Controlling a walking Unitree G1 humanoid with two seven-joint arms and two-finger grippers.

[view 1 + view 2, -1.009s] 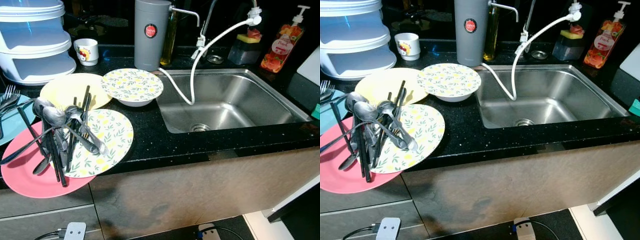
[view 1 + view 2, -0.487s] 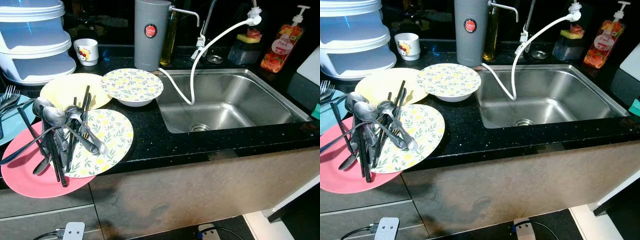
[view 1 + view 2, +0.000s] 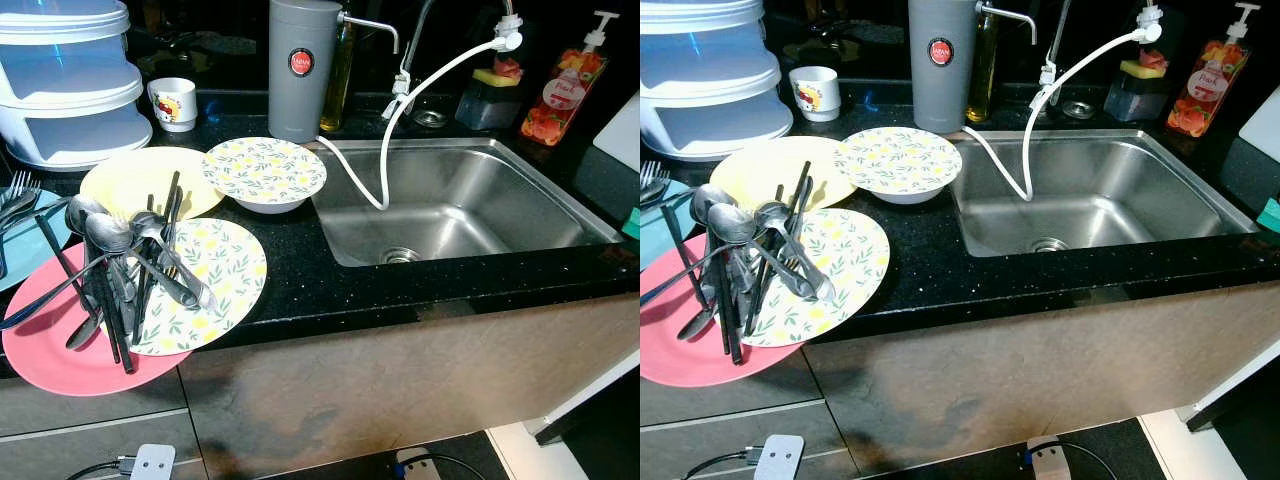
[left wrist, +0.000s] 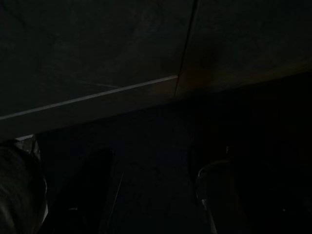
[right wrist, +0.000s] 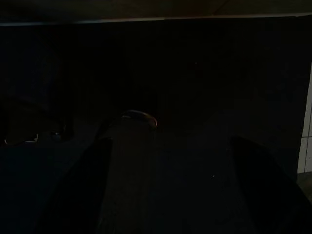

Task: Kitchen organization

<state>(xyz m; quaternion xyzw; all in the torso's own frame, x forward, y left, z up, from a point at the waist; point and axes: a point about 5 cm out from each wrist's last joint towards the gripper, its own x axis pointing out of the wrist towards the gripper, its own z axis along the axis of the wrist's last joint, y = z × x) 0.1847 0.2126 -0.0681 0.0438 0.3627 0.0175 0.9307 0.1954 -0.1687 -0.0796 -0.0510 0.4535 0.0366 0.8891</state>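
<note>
On the black counter [image 3: 330, 280] left of the sink lie a pink plate [image 3: 60, 360], a leaf-patterned plate [image 3: 225, 280], a pale yellow plate [image 3: 130, 180] and a patterned bowl [image 3: 265, 172]. A bundle of dark and silver cutlery [image 3: 120, 270] stands over the pink and patterned plates. Forks [image 3: 15, 195] rest on a light blue plate [image 3: 30, 240] at the far left. Both arms hang idle in the shade. The left gripper [image 4: 156, 195] and the right gripper [image 5: 170, 190] each show two dark fingers set apart, nothing between them.
The steel sink [image 3: 450, 200] takes up the right half, with a white hose [image 3: 400, 110] hanging into it. Behind stand a grey canister [image 3: 300, 65], an oil bottle [image 3: 340, 70], a mug [image 3: 175, 102], a white tiered container [image 3: 70, 80], a soap dispenser [image 3: 565, 90] and a sponge holder [image 3: 490, 95].
</note>
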